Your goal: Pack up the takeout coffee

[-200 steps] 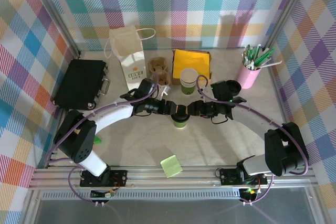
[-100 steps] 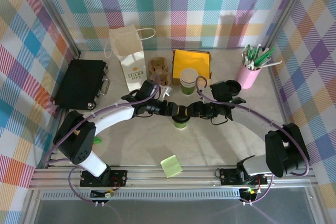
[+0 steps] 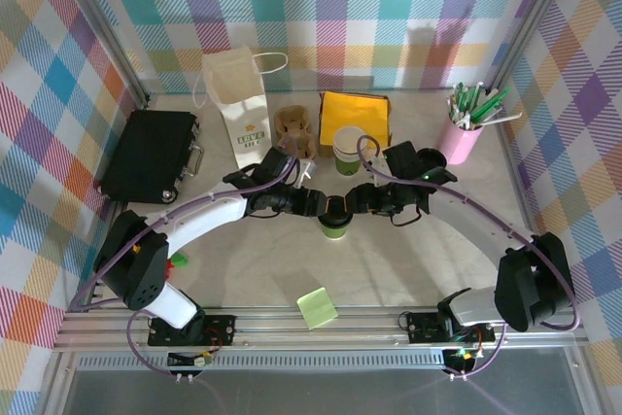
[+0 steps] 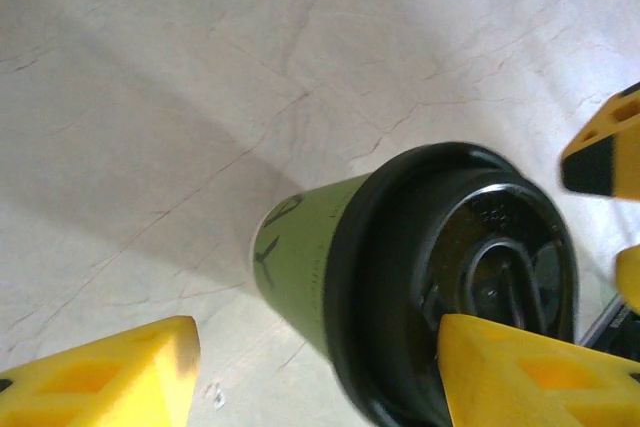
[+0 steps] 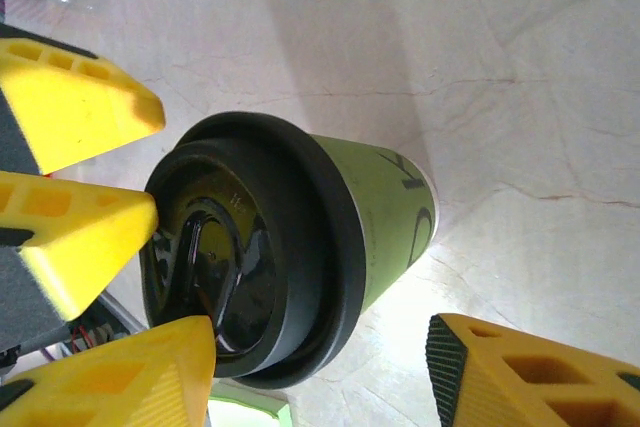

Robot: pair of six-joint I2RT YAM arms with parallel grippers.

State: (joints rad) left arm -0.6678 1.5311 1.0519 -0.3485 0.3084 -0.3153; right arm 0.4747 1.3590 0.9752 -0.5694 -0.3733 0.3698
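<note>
Black-lidded takeout coffee cup stands upright on the worktop, midway between my left end effector and right end effector, both spread astride it.

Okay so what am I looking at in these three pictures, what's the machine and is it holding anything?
These are two robot arms bolted at the near edge of a table. One picture looks down from above; the other two come from a camera on each wrist, so the yellow blocks are gripper fingers. In the middle stands a green paper cup with a black lid. The left gripper and right gripper both straddle it, open, so nothing is gripped. Farther back: an open cream-and-green cup, a paper bag, a brown cup carrier, a yellow packet, a black case and a pink cup of pens. A green sticky note lies nearer the arms.
</note>
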